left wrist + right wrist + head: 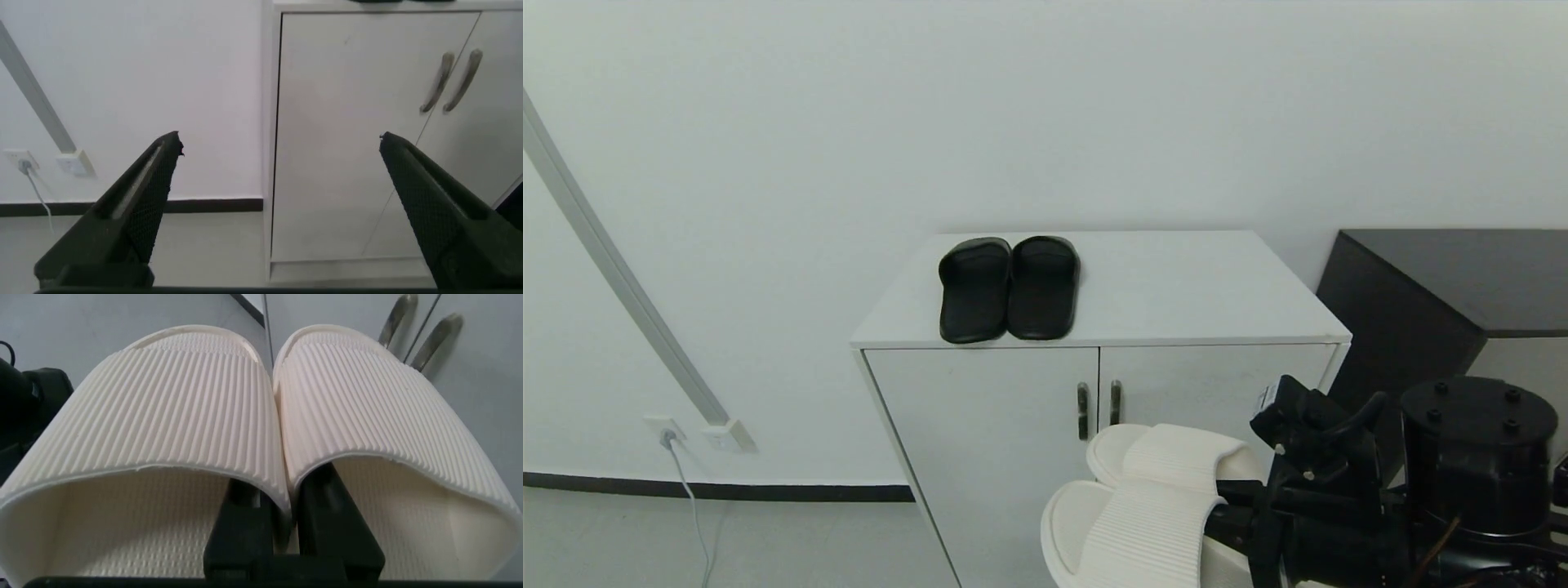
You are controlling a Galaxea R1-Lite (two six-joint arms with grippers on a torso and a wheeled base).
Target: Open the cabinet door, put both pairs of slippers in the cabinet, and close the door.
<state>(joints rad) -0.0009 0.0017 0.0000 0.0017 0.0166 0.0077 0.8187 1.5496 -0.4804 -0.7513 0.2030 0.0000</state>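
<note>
1. The white slippers [1152,498] [180,416] are held off the floor as a pair, side by side, near the robot and in front of the right door of the cabinet [980,441] [351,139]. They do not touch the cabinet.
2. The right claw [1225,500] [282,518] pinches the white slippers. One finger sits under the ribbed strap of each slipper, and the two inner walls are pressed together between the fingers.
3. The short ends of the white slippers beyond the straps point toward the cabinet front.
4. The black slippers [1009,287] lie flat on the top surface of the cabinet, on its left half. They lie side by side and touch each other, and their near ends are at the front edge.
5. Both cabinet doors are shut and flush. The two handles [1098,407] [449,80] [417,328] stand upright, just beside each other at the centre seam.
6. The left claw [279,140] is spread wide and grips nothing. It faces the left door and the left side of the cabinet, well apart from both.
7. The cabinet stands against a white wall.
8. A wall socket [663,426] [20,159] with a cable [690,498] plugged in is low on the wall, left of the cabinet.
9. A grey conduit [605,253] runs diagonally down the wall to a box beside the socket.
10. A black unit [1462,278] stands right of the cabinet.
</note>
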